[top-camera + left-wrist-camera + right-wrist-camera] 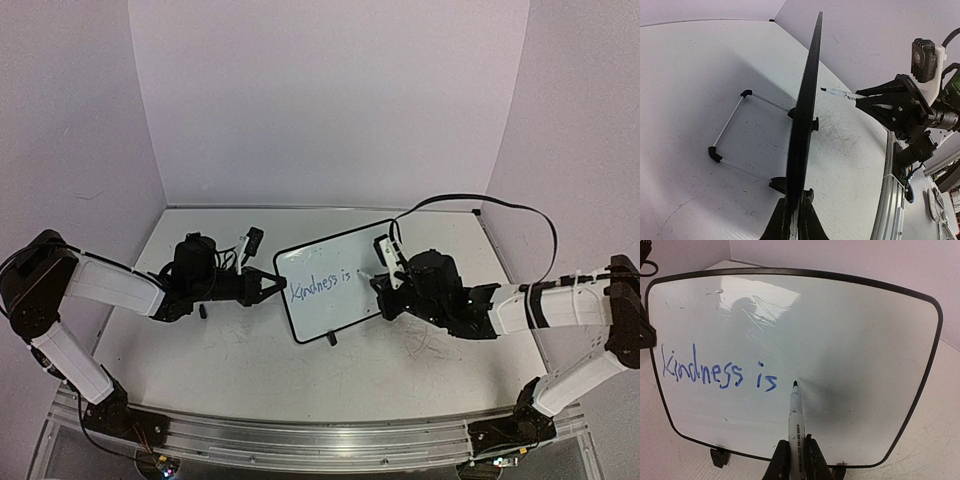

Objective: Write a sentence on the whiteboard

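1. At the left of the overhead view, the left gripper (268, 286) was pressed together on the left edge of the whiteboard (335, 300). Its own wrist view showed that claw (795, 220) at bottom centre, pinching the thin black frame seen edge-on (807, 115).
2. Centre frame, the board stood near upright on the tabletop (250, 370), resting on two little black feet (720, 457) with a wire stand (732, 135) behind it. It looked light, thin and stiff, so pen pressure could probably tip or slide it. The frame edge seemed the right place to hold it, since the glossy face would give no purchase and a grip there would smear the ink.
3. Lower left of the board in the right wrist view (850, 330), the sentence (715, 372) read "Kindness is" in blue. The surface to its right was bare, so the last word seemed not yet written.
4. Just right of "is", the marker (796, 415) had its tip at the board, touching or nearly so. Its slim, smooth, hard barrel could twist or slip under sideways load.
5. Bottom centre of that view, the right gripper (796, 457) was clamped on the marker's barrel.
6. No container showed in any view.
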